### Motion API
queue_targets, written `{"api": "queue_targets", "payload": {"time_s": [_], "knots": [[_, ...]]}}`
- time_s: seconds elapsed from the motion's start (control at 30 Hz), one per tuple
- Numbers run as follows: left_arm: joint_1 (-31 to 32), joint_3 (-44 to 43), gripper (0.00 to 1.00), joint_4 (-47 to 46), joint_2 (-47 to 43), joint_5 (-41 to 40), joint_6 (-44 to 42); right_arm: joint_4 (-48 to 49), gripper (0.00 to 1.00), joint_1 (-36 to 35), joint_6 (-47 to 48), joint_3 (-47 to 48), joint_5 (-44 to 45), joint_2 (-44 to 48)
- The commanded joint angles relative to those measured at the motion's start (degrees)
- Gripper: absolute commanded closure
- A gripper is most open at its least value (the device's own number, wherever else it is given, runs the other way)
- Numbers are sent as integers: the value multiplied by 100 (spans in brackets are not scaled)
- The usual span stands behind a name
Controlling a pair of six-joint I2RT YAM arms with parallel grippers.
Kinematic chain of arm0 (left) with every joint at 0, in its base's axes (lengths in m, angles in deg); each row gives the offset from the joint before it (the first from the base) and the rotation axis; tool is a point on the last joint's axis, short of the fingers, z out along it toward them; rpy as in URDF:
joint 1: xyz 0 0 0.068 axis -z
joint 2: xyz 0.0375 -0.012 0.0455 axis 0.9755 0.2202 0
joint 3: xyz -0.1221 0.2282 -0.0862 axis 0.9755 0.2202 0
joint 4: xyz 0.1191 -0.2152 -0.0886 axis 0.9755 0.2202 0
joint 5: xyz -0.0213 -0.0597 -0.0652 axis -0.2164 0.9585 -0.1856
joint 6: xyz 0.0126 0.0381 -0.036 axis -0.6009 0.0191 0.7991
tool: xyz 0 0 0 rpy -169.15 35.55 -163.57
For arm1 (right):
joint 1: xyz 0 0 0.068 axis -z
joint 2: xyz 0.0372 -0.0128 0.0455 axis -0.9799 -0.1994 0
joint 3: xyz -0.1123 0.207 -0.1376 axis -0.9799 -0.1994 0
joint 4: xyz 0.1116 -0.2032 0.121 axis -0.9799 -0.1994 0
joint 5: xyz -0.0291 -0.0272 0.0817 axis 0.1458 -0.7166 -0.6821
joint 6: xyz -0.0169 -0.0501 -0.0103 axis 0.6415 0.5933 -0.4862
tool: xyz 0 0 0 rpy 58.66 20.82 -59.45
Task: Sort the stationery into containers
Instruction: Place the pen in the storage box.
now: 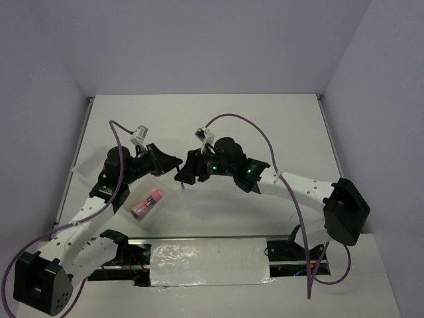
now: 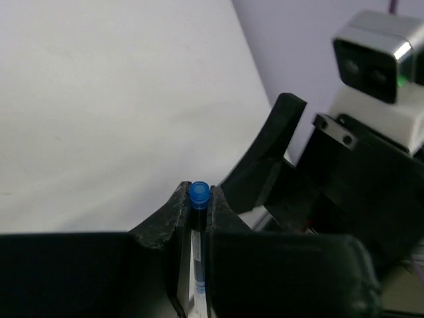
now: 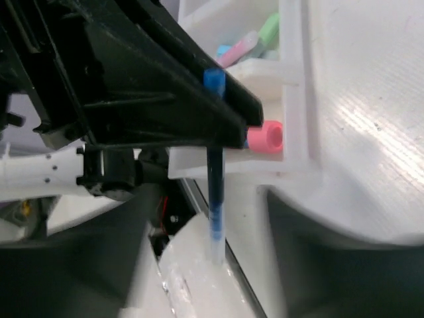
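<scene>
Handover in mid-air seems to be the step in hand. The left gripper [image 2: 197, 202] is clamped on a thin blue pen [image 3: 215, 192] just under its blue cap, and the pen hangs about upright, cap up, above the white table [image 1: 265, 132]. The right gripper [image 3: 211, 212] faces it nose to nose. Its fingers [image 3: 331, 252] are spread wide to either side of the pen's lower end and, as far as the right wrist view shows, do not touch it. Which way the pen is meant to pass cannot be told.

Only one gripper should let go, and only once the other's hold is firm, since so thin a pen would likely swing or slip if nudged. If the left one is to keep it, the right would best back straight off to the right with fingers wide. The pen should then be laid flat and low over a compartment before release.

The clear plastic three-compartment tray [image 3: 291, 73] lies just left of and nearer than the grippers. It holds a fat pink tube [image 1: 147, 203] and, past a divider, short pastel highlighters [image 3: 248, 43].

The left arm rises from its near-left base with its wrist turned right. The right arm stretches from the near right across toward the left.
</scene>
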Motion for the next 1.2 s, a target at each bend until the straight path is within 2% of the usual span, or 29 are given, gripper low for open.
{"api": "queue_targets", "payload": {"time_s": [0.0, 0.03, 0.07, 0.13, 0.17, 0.2, 0.3, 0.4, 0.47, 0.57, 0.7, 0.87, 1.0, 1.07, 1.17], "knots": [[54, -1021, 100, 1843, -89, -1531, -1502, 319, 4, -9, 53, -45, 606, 484], [54, -1615, 100, 3051, -19, -2294, -1819, 152, 0, 0, 88, -142, 898, 659], [46, -1908, 100, 3628, 226, -4033, -2178, -232, 0, 9, 193, -222, 1188, 844], [45, -2619, 100, 4822, 725, -5913, -2322, -682, 0, 105, 281, -459, 1864, 1415], [19, -2797, 100, 5125, 920, -6714, -2297, -1059, 0, 158, 360, -529, 2068, 1600], [-42, -2973, 100, 5415, 1122, -7906, -2244, -1167, 0, 184, 422, -721, 2139, 1993], [-453, -3649, 100, 6015, 1887, -8837, -2252, -1466, 0, 308, 624, -1047, 2228, 2784], [-1085, -3923, 100, 5894, 2529, -9095, -2384, -1774, 0, 325, 782, -1250, 2228, 3287], [-1612, -3994, 100, 5596, 2916, -8911, -2559, -1906, 0, 334, 835, -1356, 2149, 3709], [-2036, -4126, 100, 5454, 3295, -9147, -2613, -1880, 0, 334, 879, -1645, 1913, 4141], [-2310, -4266, 100, 4902, 3445, -9016, -2998, -1845, 0, 343, 958, -1909, 1666, 4335], [-2398, -4276, 100, 4435, 3515, -9228, -3491, -1880, 0, 343, 1117, -1936, 1420, 4238], [-2459, -4004, 96, 4188, 3647, -9438, -3448, -1897, 0, 343, 1187, -1928, 1340, 4238], [-2556, -4178, 98, 4310, 3805, -9211, -3325, -2003, 0, 343, 1205, -1884, 1358, 4238], [-2600, -4109, 94, 4154, 3954, -9087, -3333, -2064, 0, 334, 1196, -1857, 1375, 4308]]}}
